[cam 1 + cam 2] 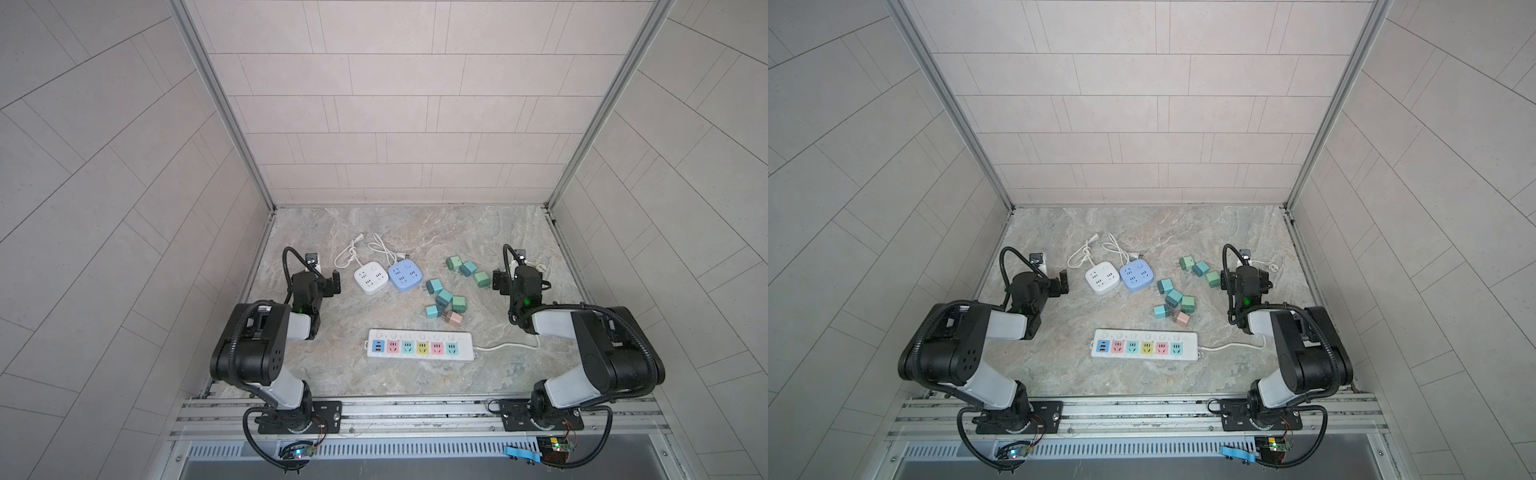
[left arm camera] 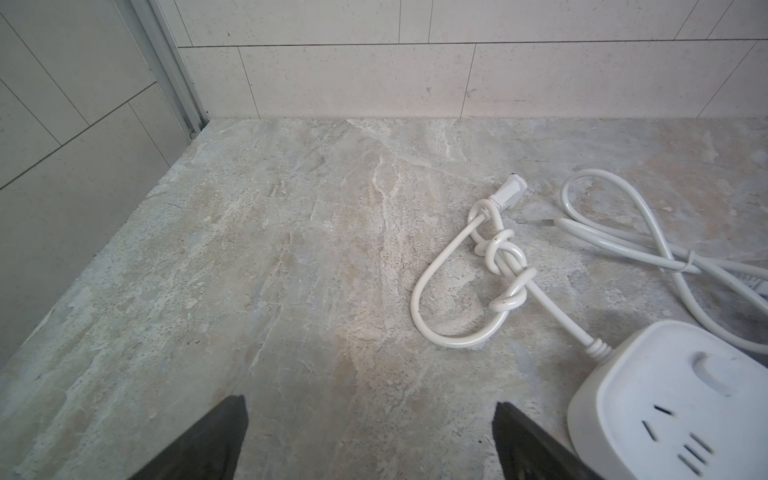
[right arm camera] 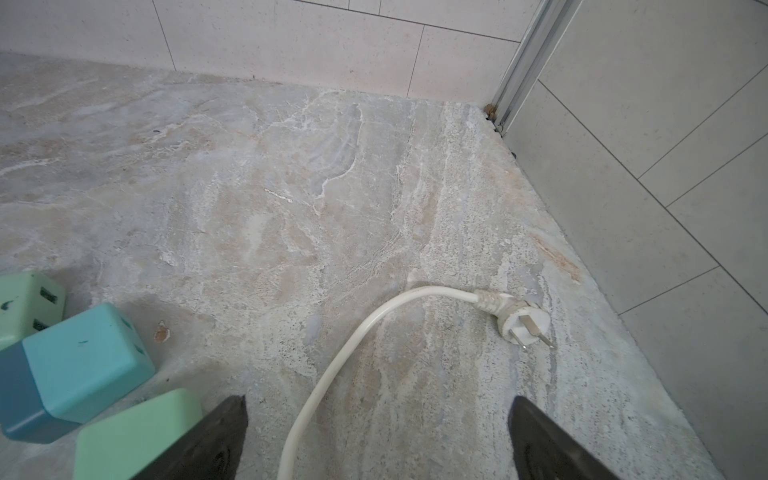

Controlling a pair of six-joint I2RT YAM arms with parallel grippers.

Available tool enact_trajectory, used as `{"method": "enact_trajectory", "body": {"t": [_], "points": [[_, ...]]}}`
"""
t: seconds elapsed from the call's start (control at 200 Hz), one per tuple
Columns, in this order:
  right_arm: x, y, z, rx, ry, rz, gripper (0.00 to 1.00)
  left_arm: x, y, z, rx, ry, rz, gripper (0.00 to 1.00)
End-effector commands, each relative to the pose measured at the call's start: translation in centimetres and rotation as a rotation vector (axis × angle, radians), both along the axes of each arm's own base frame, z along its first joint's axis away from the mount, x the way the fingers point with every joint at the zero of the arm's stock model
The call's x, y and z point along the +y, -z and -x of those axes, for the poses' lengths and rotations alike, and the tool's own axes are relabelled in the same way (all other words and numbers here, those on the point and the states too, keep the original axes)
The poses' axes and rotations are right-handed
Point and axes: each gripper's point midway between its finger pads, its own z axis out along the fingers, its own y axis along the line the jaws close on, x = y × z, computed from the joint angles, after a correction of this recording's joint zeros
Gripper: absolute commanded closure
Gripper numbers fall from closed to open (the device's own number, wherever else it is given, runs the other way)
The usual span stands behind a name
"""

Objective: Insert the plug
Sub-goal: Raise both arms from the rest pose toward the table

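While right hand [image 3: 378,400] gapes empty, plug [image 3: 524,324] lies just beyond, apart

The left claw [image 2: 370,409] is seen spread wide above the marbled counter [image 2: 249,270], nothing held. A white socket cube [image 2: 673,411] is set just beside one finger; its knotted cord [image 2: 505,270] is ended by a plug [image 2: 509,192].
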Motion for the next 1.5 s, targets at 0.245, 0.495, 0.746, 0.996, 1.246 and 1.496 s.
{"method": "enact_trajectory", "body": {"t": [0.245, 0.495, 0.746, 0.996, 1.246, 1.496], "points": [[-0.1, -0.4, 0.1, -0.022, 0.012, -0.004, 0.0, 0.1, -1.0, -0.6, -0.027, -0.001, -0.011, 0.0], [-0.1, -0.4, 0.1, -0.022, 0.013, -0.004, 0.0, 0.1, -1.0, -0.6, -0.028, 0.0, -0.011, 0.0], [-0.7, -3.8, 1.6, -0.021, 0.113, 0.046, 0.0, -0.5, -1.5, -0.1, -0.052, 0.007, -0.048, 0.0], [-1.8, -6.9, 3.2, -0.043, 0.238, -0.064, 0.0, 0.4, -7.1, 1.8, -0.083, -0.091, -0.021, 0.0], [-2.3, -7.0, 5.8, -0.083, 0.361, -0.267, 0.0, 0.1, -12.6, 4.0, -0.114, -0.144, 0.217, 0.0], [2.4, -9.3, 7.8, 0.008, 0.139, -0.434, 0.0, -5.6, -17.2, 8.1, -0.18, 0.138, 0.577, 0.0]]}}
